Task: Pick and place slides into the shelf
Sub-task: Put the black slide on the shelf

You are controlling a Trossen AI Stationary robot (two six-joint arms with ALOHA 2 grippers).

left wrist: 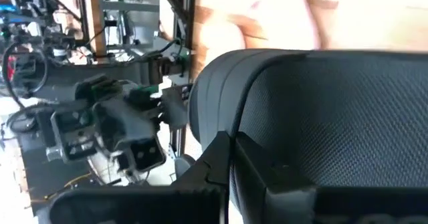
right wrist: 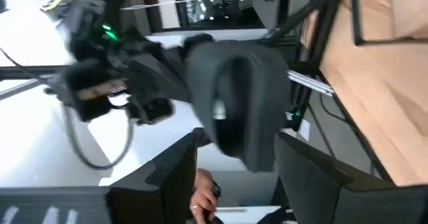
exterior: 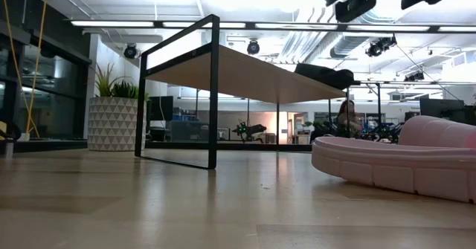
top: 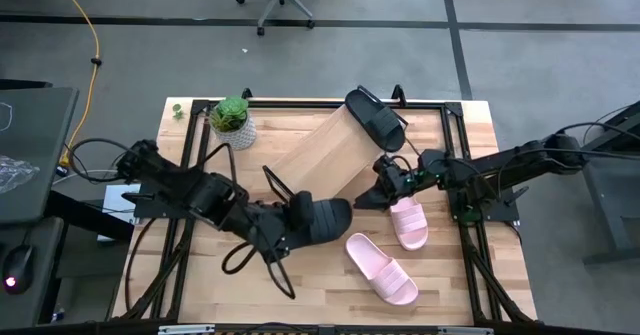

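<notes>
Looking down over the bench [top: 320, 285], the count reads one in, three to go. The shelf [top: 325, 155], a slanted light-wood board in a thin black frame, sits angled toward the back, and one black slide [top: 376, 118] already rests at its upper end. In the low view that same slide shows as a dark shape on the raised board.

The second black slide [top: 322, 218] is in play right now, off the shelf just below its lower end, with the left gripper [top: 290, 227] pinching it; the left wrist view is filled with its textured black strap [left wrist: 321, 110], the fingers pressed shut on the sandal. The left arm reaches in from the left edge, stretched high and diagonal above the wood toward the middle.

Two pink slides wait on the bench to the right of the shelf: one pink slide [top: 408, 222] just under the right arm's wrist, the other pink slide [top: 381, 268] nearer the front edge. The low view has a pink one large at its right.

The right gripper [top: 380, 190] comes in from the right, poised beside the shelf's lower right side, fingers part open and holding nothing. Its wrist view looks across at the black slide held by the other arm. By this reading, the pink pair has not been started.

A small potted plant [top: 232, 121] stands at the back left.
</notes>
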